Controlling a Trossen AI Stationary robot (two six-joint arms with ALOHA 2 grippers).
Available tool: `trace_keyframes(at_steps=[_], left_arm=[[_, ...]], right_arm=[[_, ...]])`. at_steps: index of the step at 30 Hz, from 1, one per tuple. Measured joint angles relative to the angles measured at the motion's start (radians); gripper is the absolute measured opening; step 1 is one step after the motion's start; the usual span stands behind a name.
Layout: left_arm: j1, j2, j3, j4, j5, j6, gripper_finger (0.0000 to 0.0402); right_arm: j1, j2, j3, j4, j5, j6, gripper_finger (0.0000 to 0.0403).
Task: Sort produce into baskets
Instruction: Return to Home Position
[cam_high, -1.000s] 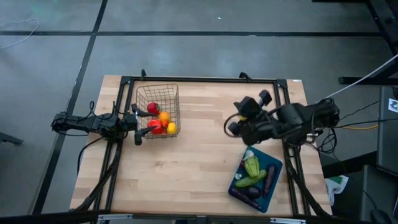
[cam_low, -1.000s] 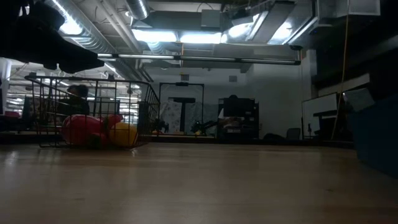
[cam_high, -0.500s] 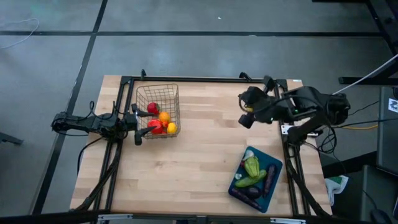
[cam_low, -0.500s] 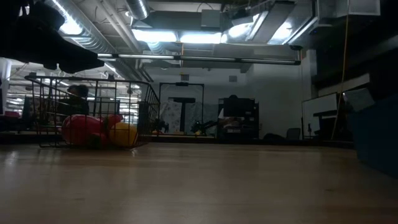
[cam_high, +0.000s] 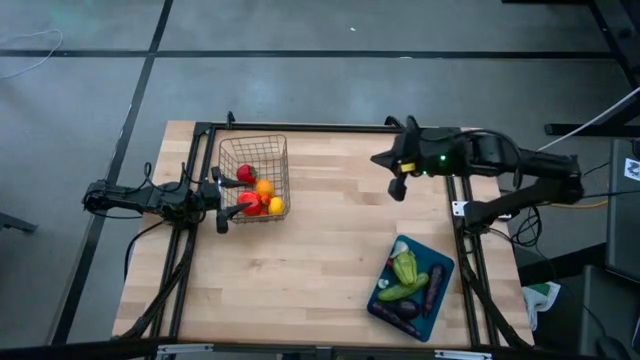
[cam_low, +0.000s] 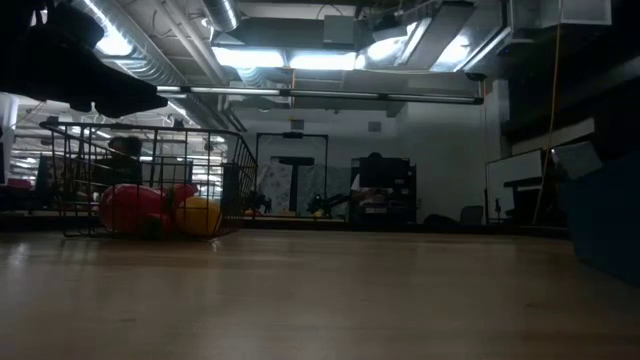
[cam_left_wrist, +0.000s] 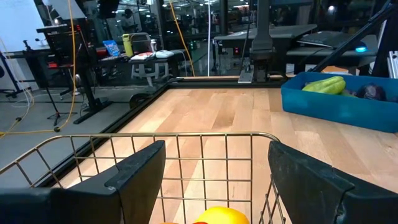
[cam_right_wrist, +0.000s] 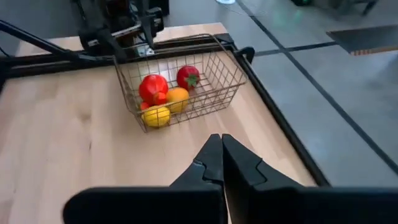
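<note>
The wire basket (cam_high: 254, 180) stands at the table's far left with red tomatoes (cam_high: 245, 173), an orange (cam_high: 264, 187) and a yellow lemon (cam_high: 275, 206) inside; it also shows in the right wrist view (cam_right_wrist: 180, 84). The blue tray (cam_high: 410, 288) lies at the near right with a green pepper (cam_high: 404, 266), a cucumber (cam_high: 402, 290) and dark eggplants (cam_high: 433, 282). My left gripper (cam_high: 220, 198) is open at the basket's left wall, its fingers (cam_left_wrist: 140, 168) spread before the rim. My right gripper (cam_high: 383, 172) is shut and empty above the table's far right.
Bare wood lies between basket and tray. A black frame (cam_high: 330, 127) runs along the table's far edge and sides. The low view shows the basket (cam_low: 150, 180) at the left and the tray's wall (cam_low: 605, 225) at the right.
My right gripper has swung from above the tray's far end toward the table's far edge and has turned to point toward the table's left. The tray's far end, in view before, still shows. The left arm has kept still.
</note>
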Motion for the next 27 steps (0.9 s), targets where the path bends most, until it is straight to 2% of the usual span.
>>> trace_keyframes(at_steps=[4,14,19,27], left_arm=[[0.0,0.0,0.0,0.0,0.0,0.0,0.0281],[0.0,0.0,0.0,0.0,0.0,0.0,0.0281],[0.0,0.0,0.0,0.0,0.0,0.0,0.0281],[0.0,0.0,0.0,0.0,0.0,0.0,0.0281]], right_arm=[[-0.043,-0.14,-0.213,0.155,-0.057,0.0,0.0001],[-0.067,-0.523,-0.698,0.433,-0.074,0.007,0.0001],[-0.067,-0.722,-0.853,0.461,-0.074,0.009,0.0001],[-0.067,-1.006,-1.02,0.455,-0.075,0.009,0.0001]])
